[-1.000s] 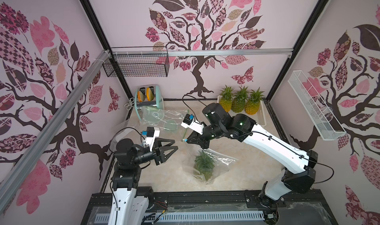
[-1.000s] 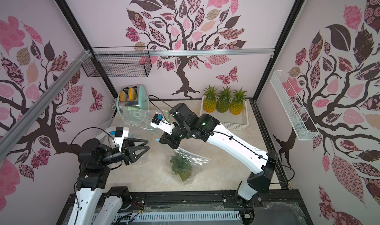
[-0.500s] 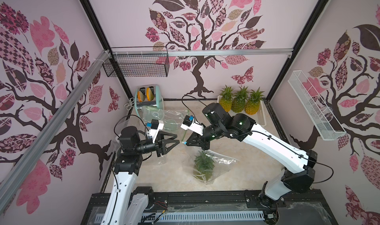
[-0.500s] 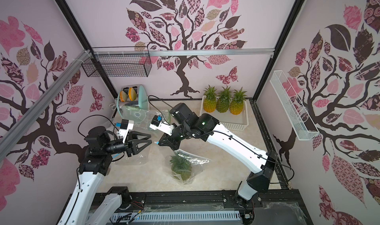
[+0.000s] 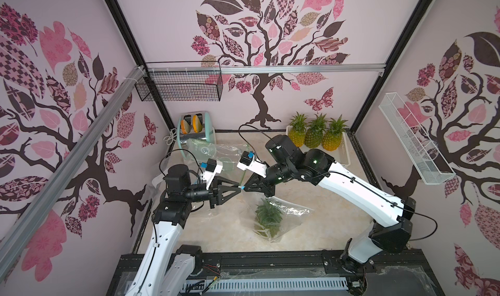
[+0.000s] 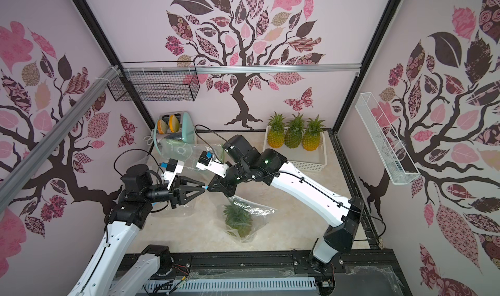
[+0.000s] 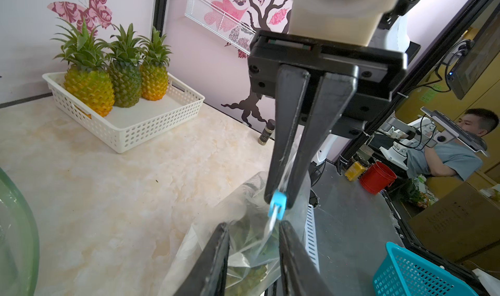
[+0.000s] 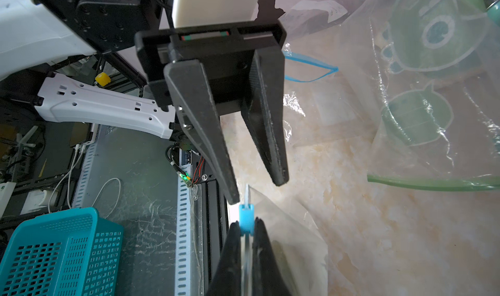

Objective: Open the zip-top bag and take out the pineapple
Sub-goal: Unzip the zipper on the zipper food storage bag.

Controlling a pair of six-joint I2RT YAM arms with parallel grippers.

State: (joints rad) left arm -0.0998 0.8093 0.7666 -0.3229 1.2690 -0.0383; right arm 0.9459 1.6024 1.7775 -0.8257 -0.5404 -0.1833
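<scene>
The clear zip-top bag hangs from its top edge with the pineapple inside, its bottom resting on the marble table. My right gripper is shut on the bag's seal right at the blue slider. My left gripper faces it tip to tip in both top views. It is open, and its fingers straddle the bag's corner strip just past the slider without touching it.
A white basket with three pineapples stands at the back right. A toaster and empty plastic bags lie at the back left. Wire baskets hang on the back wall and the right wall.
The left arm moved right until its tips met the right gripper at the slider, and its jaws narrowed. The right gripper kept the bag up and stayed in place.
</scene>
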